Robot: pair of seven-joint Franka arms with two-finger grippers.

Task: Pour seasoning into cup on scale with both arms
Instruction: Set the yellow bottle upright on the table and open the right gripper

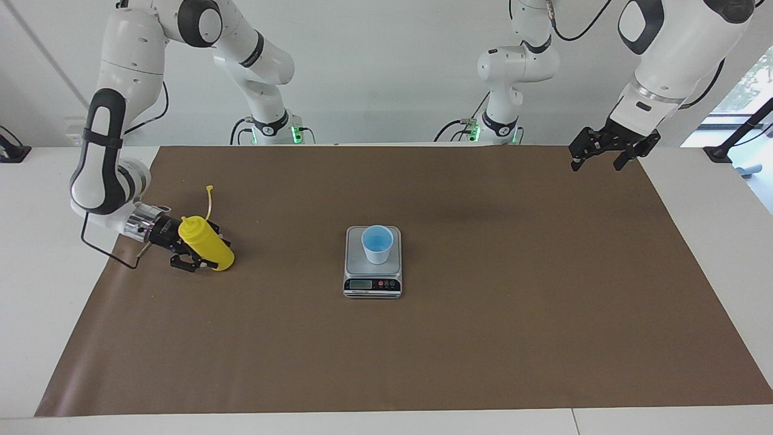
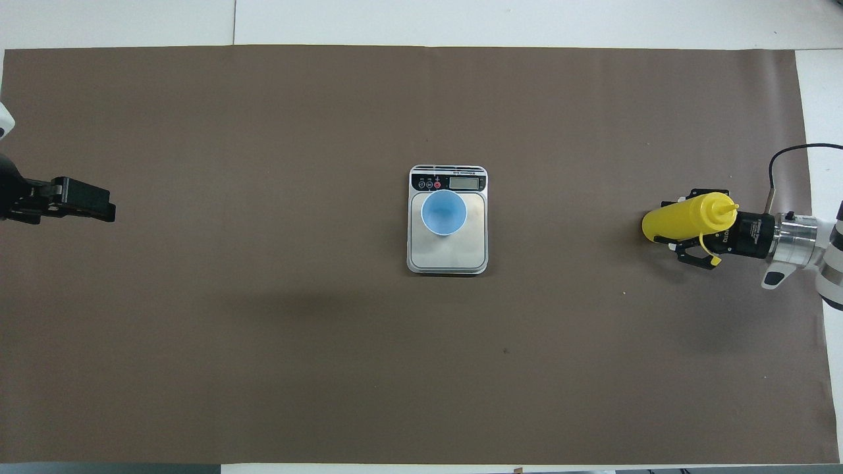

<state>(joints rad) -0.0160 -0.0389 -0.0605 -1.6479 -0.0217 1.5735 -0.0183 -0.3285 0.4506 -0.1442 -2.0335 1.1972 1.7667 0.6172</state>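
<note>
The yellow seasoning bottle stands roughly upright on the brown mat toward the right arm's end of the table, its cap strap loose. My right gripper comes in low from the side and is shut on the bottle's body. The light-blue cup sits upright on the silver scale at the middle of the mat. My left gripper hangs open and empty, raised over the mat's edge at the left arm's end.
A brown mat covers most of the white table. Bare mat lies between the bottle and the scale, and between the scale and the left gripper.
</note>
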